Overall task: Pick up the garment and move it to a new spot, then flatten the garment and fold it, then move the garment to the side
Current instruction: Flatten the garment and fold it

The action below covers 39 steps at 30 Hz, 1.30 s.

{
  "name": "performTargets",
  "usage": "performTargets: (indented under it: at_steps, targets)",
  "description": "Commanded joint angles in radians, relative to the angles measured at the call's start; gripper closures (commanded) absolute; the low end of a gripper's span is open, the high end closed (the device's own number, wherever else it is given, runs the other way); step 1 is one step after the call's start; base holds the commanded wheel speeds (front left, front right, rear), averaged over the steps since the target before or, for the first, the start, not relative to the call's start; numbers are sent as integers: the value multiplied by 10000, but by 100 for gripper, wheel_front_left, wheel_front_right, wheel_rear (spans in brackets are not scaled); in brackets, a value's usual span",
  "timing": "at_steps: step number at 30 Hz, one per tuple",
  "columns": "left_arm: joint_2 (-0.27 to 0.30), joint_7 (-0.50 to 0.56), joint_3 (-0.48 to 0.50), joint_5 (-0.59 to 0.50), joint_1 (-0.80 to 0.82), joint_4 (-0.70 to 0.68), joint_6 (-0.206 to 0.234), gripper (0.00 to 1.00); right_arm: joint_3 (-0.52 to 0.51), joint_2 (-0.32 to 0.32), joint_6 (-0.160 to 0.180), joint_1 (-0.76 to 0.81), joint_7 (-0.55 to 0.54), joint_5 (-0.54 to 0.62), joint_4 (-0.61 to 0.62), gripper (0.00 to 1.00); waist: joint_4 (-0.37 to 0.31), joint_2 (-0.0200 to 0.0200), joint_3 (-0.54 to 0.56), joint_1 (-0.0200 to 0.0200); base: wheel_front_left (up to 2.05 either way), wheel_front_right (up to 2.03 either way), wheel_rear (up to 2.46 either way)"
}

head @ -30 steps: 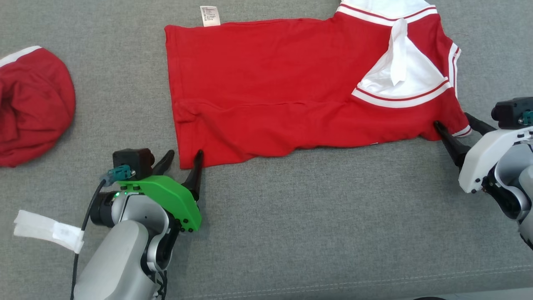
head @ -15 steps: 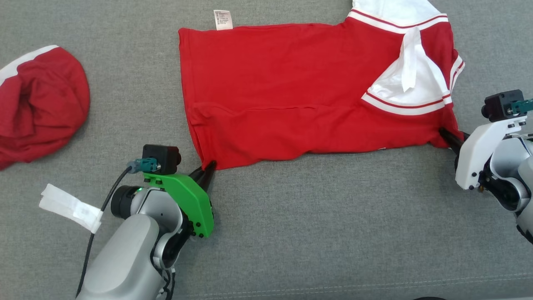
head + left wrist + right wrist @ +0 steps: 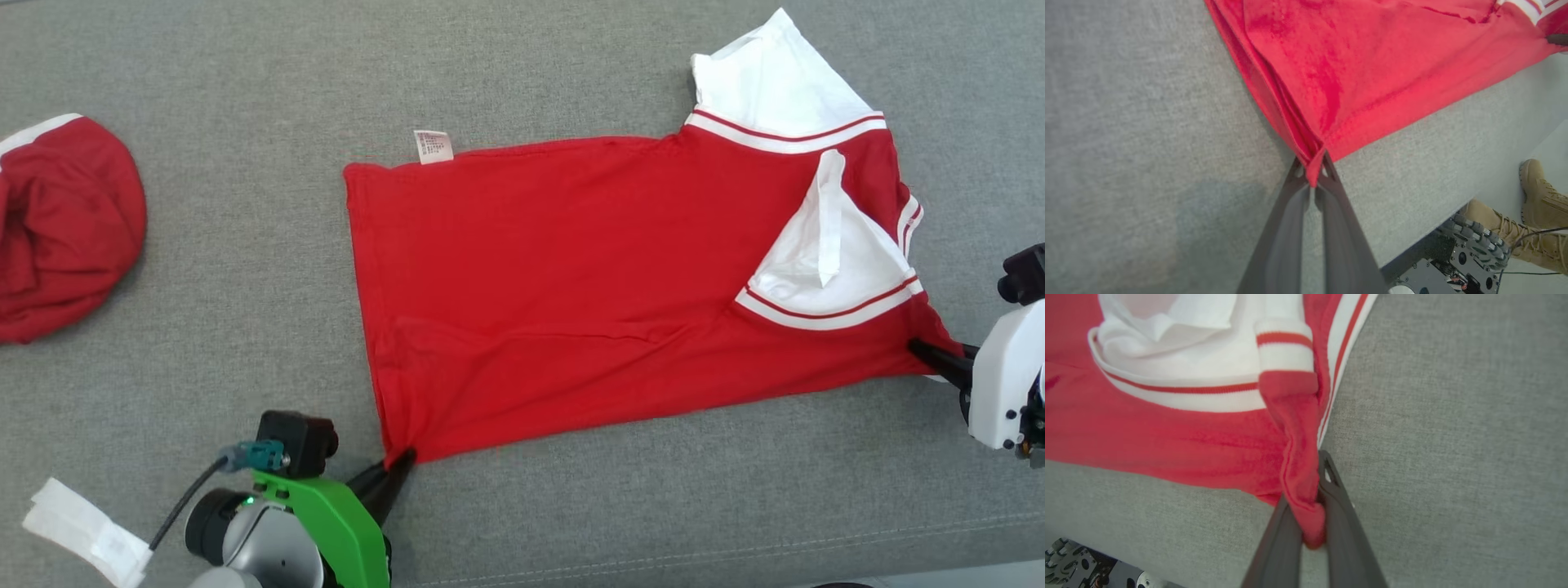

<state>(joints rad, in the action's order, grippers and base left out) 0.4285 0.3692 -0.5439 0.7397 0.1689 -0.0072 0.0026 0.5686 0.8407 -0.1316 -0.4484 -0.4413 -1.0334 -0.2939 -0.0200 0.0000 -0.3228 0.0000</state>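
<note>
Find the left tool (image 3: 402, 460) clenched on the near hem corner of the garment (image 3: 571, 286), with the red cloth bunched to a point at the fingertips. Find the right tool (image 3: 921, 349) grasping the near corner at the collar end, fingers closed on a fold of red cloth just beside a white cuff (image 3: 1285, 347) with a red stripe. Note the near edge running almost straight from one tool to the other. See the garment spread across the middle of the grey fabric-covered bench (image 3: 653, 506), hem toward the robot's left, white collar (image 3: 824, 269) with red piping toward its right, small white care label (image 3: 433, 145) at the far hem corner. Note a second red garment (image 3: 65, 229), crumpled, well apart at the far left, and a white strip (image 3: 82, 531) near the left arm. In the left wrist view, note two tan boots (image 3: 1539, 200) of a person beyond the bench edge
</note>
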Motion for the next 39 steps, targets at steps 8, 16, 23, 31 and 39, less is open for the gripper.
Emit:
performTargets:
  at_steps: [8,16,23,31,39]
  targets:
    - [503,-364,302,-417,-1213,-1876,1060,0,-1338,672,16,1183,405,182,1570,0,-42,0,-587,0,0,0,0]
    - [555,480,893,-669,1424,-2073,1221,0,-3308,549,11,-593,-313,1308,2221,0,355,0,-1477,0,0,0,0]
    - [-974,790,422,-974,5275,896,698,0,-3420,-1330,13,-3672,-505,3173,654,0,1080,0,-2660,0,0,0,0]
    - [-2603,135,-208,-863,6810,3957,-48,0,-2927,-2586,11,-5556,476,4710,-2275,0,1687,0,-3085,0,0,0,0]
    - [-2945,-159,-620,-926,7160,5401,-566,0,-2590,-2539,16,-6421,1119,5532,-4467,0,2057,0,-3160,0,0,0,0]
